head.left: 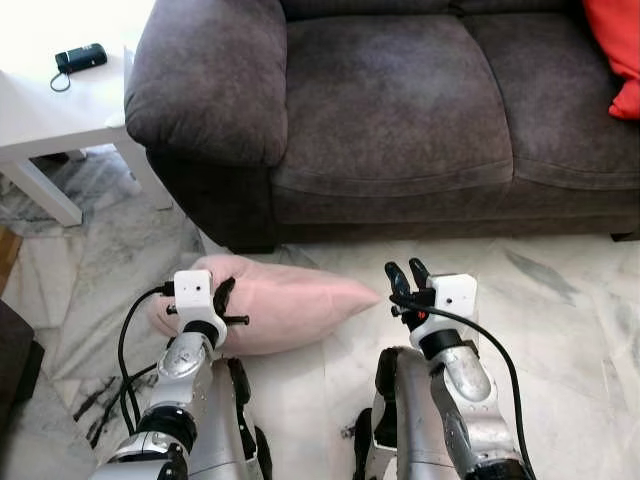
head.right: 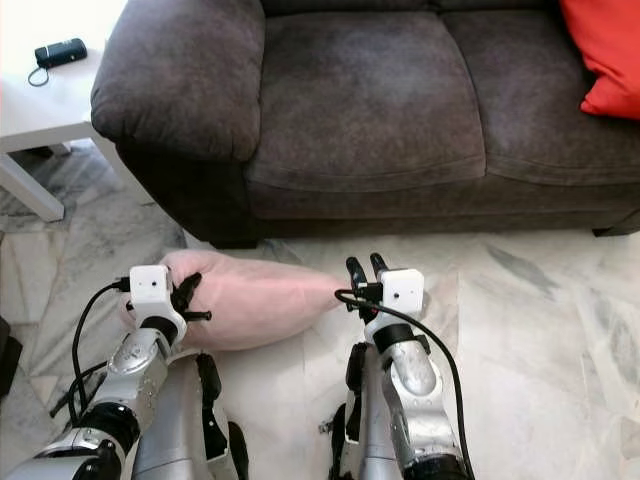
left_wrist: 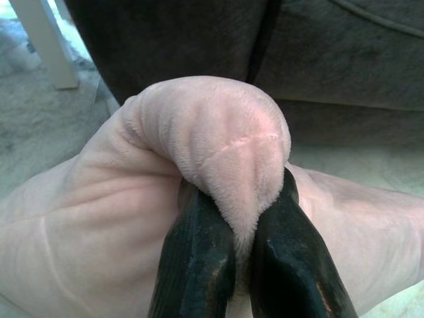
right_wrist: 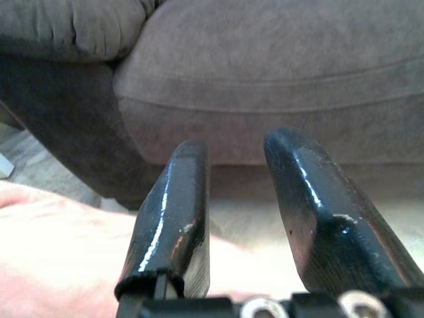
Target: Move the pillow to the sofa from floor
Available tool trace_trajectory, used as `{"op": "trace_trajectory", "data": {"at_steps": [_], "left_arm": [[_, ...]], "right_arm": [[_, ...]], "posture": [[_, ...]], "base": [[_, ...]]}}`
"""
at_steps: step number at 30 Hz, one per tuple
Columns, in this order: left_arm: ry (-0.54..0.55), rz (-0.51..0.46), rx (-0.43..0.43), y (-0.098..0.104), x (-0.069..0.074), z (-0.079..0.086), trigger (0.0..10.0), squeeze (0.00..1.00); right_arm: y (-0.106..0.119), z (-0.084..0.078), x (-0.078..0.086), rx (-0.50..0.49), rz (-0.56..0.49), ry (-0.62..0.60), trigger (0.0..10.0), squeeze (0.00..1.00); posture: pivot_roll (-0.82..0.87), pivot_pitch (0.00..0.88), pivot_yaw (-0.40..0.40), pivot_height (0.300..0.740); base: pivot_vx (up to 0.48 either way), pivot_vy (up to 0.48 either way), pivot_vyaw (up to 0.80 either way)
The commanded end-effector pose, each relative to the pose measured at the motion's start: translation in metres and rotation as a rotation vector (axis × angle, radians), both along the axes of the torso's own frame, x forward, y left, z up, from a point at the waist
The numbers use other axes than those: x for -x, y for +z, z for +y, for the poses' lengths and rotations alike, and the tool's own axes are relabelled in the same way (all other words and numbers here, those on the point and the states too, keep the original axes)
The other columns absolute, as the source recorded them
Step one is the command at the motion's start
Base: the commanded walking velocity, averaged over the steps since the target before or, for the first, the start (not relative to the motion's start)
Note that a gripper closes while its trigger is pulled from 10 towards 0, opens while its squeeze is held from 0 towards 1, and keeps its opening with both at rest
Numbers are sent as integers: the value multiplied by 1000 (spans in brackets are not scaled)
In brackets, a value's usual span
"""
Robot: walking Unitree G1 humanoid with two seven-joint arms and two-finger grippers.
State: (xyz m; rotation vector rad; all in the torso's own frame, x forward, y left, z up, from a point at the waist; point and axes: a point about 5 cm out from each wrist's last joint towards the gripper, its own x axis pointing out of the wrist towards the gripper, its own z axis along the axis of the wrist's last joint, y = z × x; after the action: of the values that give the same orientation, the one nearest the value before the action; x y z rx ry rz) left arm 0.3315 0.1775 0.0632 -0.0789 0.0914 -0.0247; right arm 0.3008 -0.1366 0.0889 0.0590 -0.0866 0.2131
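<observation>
A pale pink pillow (head.left: 290, 302) is held up off the marble floor just in front of the dark brown sofa (head.left: 400, 100). My left gripper (head.left: 224, 297) is shut on a bunched fold of the pillow (left_wrist: 218, 146) at its left end; the fabric is pinched between the two black fingers (left_wrist: 199, 258). My right gripper (head.left: 407, 274) hangs open just past the pillow's right tip, with nothing between its fingers (right_wrist: 175, 212). The pillow's edge (right_wrist: 59, 258) lies below and beside it.
A white side table (head.left: 50, 110) with a small black device (head.left: 80, 57) stands left of the sofa arm (head.left: 210, 80). A red cushion (head.left: 615, 45) rests at the sofa's right end. Marble floor (head.left: 560, 330) spreads to the right.
</observation>
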Motion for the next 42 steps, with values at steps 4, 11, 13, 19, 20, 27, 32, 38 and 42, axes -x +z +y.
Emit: {"op": "trace_trajectory", "data": {"at_steps": [4, 11, 13, 19, 20, 27, 32, 38, 42], "left_arm": [[-5, -67, -20, 8, 2, 3, 10000, 0], [-6, -72, -25, 8, 2, 6, 10000, 0], [-6, -72, -27, 9, 2, 6, 10000, 0], [-8, -78, -29, 11, 1, 6, 10000, 0], [-11, -79, -30, 12, 0, 5, 10000, 0], [-16, -77, -34, 12, 0, 6, 10000, 0], [-19, -79, -34, 13, -1, 5, 10000, 0], [-21, -75, -36, 13, -2, 4, 10000, 0], [-20, -74, -38, 13, -2, 4, 10000, 0]], "right_arm": [[-6, -5, 0, 3, 10, -16, 10000, 0], [-6, -1, -3, -5, 1, -6, 10000, 0], [-6, 1, -3, -5, 0, -4, 10000, 0], [-6, 2, -5, -8, -11, -5, 10000, 0], [-6, 1, -5, -9, -13, -6, 10000, 0], [-7, 3, -5, -15, -14, -8, 10000, 0], [-8, 3, -5, -17, -14, -7, 10000, 0], [-8, 4, -7, -16, -12, -4, 10000, 0], [-8, 3, -7, -16, -14, -6, 10000, 0]], "posture": [[38, 155, 16, 536], [47, 130, 22, 540], [48, 125, 24, 552], [48, 114, 30, 587], [47, 113, 33, 597], [52, 109, 38, 647], [53, 106, 39, 672], [52, 106, 40, 717], [54, 108, 40, 740]], "base": [[0, 0, 0], [0, 0, 0], [0, 0, 0], [0, 0, 0], [0, 0, 0], [0, 0, 0], [0, 0, 0], [0, 0, 0], [0, 0, 0]]}}
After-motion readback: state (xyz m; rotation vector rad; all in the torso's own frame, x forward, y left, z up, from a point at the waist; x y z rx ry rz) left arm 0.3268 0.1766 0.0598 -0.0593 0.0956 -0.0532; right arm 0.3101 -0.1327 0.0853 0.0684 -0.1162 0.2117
